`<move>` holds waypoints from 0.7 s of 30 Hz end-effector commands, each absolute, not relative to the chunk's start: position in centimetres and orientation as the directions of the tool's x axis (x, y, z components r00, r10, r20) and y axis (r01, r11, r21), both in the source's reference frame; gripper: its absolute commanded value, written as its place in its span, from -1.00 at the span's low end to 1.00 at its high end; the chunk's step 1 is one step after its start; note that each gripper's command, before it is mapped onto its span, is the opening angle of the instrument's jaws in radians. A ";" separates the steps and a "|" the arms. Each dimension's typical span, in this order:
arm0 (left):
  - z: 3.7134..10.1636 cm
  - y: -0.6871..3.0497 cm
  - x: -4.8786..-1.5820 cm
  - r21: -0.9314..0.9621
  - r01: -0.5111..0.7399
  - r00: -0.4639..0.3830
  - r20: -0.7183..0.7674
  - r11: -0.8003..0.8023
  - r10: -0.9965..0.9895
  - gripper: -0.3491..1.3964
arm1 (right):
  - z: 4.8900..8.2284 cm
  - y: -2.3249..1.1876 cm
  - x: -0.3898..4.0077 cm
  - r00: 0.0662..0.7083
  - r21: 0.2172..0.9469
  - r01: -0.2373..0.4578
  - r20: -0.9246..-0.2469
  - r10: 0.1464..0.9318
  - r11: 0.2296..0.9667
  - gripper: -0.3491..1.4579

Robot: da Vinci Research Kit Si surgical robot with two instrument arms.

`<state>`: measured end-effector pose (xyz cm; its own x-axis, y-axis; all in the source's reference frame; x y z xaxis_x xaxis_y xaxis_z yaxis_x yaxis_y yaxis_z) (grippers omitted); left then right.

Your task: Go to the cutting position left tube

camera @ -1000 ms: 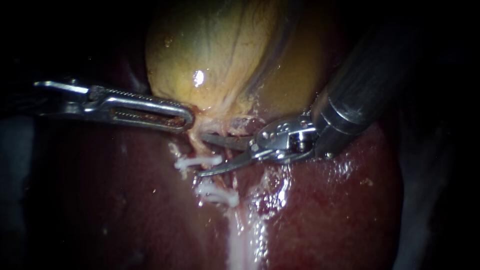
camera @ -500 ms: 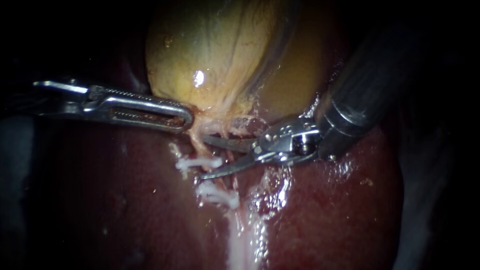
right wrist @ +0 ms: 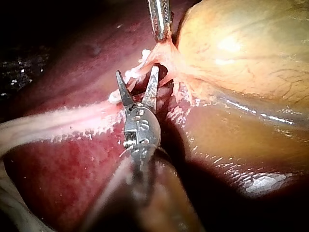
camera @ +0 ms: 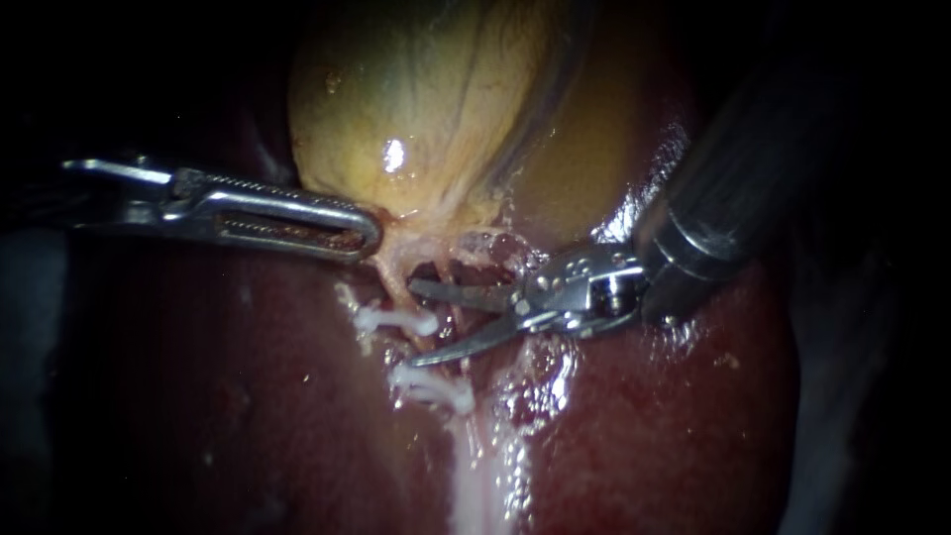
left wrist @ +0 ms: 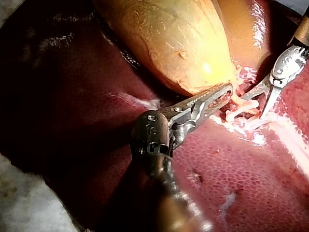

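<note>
R instrument [camera: 413,324] drew back a bit from tube [camera: 393,279], jaws open; L instrument [camera: 369,236] unmoved, jaws clamping gallbladder [camera: 416,109] neck.

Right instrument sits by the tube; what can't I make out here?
Endoscope view: whether the right instrument's open jaws straddle the tube or hover above it; depth unreadable.
Left wrist view: tube among the clips, too small.
Right wrist view: left instrument, shut on gallbladder, cut off by the edge.

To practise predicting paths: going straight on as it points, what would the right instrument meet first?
Likely the pale tube by the upper white clip, lying ahead of the right instrument; depth unclear.
</note>
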<state>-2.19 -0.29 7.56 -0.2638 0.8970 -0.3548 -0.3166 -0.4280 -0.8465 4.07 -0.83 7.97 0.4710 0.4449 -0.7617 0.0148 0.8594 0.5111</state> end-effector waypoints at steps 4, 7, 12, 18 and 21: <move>7.56 -0.29 -2.20 -0.847 -0.317 -0.264 -0.355 -0.428 0.897 -1.00 | 7.99 -0.86 4.08 0.476 0.519 0.019 -0.756 0.448 0.855 0.97; 7.56 -0.29 -2.20 -0.847 -0.317 -0.264 -0.355 -0.428 0.897 -1.00 | 8.01 -0.89 4.09 0.481 0.524 0.023 -0.753 0.450 0.851 0.97; 7.56 -0.29 -2.20 -0.847 -0.317 -0.264 -0.355 -0.428 0.897 -1.00 | 8.05 -0.95 4.11 0.487 0.536 0.034 -0.746 0.454 0.844 0.97; 7.56 -0.29 -2.20 -0.847 -0.317 -0.264 -0.355 -0.428 0.897 -1.00 | 8.05 -0.98 4.13 0.486 0.546 0.040 -0.742 0.461 0.837 0.97; 7.56 -0.29 -2.20 -0.847 -0.317 -0.264 -0.355 -0.428 0.897 -1.00 | 8.04 -1.00 4.14 0.487 0.555 0.050 -0.739 0.465 0.831 0.97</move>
